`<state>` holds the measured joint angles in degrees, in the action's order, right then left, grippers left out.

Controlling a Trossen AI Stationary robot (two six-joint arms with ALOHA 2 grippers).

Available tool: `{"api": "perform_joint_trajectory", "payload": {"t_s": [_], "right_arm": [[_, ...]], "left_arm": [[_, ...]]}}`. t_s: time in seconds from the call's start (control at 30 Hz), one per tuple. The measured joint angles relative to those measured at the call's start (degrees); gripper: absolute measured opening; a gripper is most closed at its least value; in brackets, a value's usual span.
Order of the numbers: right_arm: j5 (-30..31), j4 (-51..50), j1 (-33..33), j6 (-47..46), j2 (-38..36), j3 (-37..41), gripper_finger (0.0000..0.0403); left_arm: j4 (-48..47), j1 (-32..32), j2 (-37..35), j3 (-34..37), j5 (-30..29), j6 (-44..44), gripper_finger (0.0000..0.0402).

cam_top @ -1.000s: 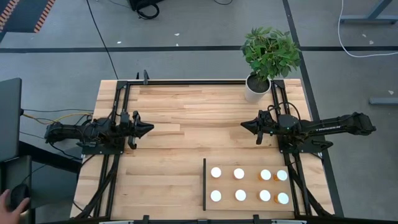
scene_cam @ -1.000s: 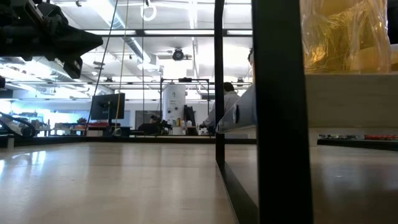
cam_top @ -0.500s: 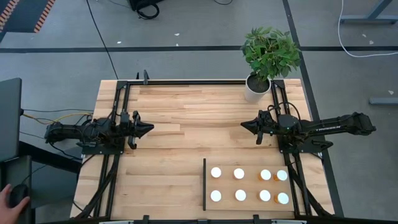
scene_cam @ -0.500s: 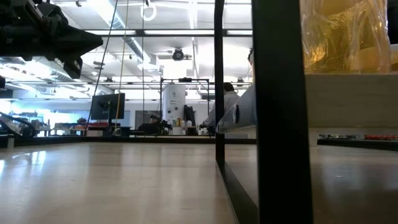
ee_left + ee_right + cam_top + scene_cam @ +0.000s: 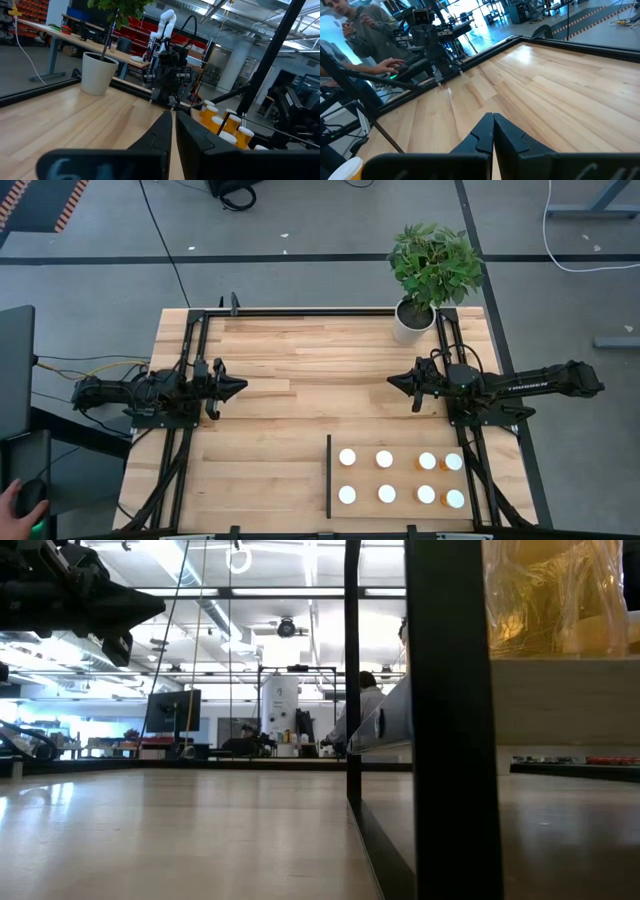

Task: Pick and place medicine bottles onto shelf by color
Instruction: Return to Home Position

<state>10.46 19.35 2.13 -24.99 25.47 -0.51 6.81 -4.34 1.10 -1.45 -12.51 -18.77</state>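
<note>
Eight small medicine bottles with white caps stand upright in two rows on the shelf (image 5: 400,442), a light-wood panel with a black strip (image 5: 328,476) along its left side. The left four show only white caps from above. The right four, such as the orange bottle (image 5: 453,463), show orange bodies. My left gripper (image 5: 242,387) hovers shut over the table's left part, pointing right. My right gripper (image 5: 390,381) hovers shut right of centre, pointing left, above and behind the shelf. The left wrist view shows the orange bottles (image 5: 216,114) past the shut fingers (image 5: 172,119).
A white plant pot (image 5: 410,322) with a green plant stands at the far right corner. Black frame rails (image 5: 190,370) run along both sides of the table. A person (image 5: 357,27) stands beyond the table's left side, and a hand (image 5: 22,500) shows at the near left.
</note>
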Motion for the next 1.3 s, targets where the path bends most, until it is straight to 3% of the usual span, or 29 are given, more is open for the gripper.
{"api": "perform_joint_trajectory", "payload": {"t_s": [1.3], "right_arm": [[0.0, 0.0, -0.01, 0.0, 0.0, 0.0, 0.0016]], "left_arm": [[-0.01, -0.01, 0.01, -0.01, 0.01, -0.04, 0.0034]]}}
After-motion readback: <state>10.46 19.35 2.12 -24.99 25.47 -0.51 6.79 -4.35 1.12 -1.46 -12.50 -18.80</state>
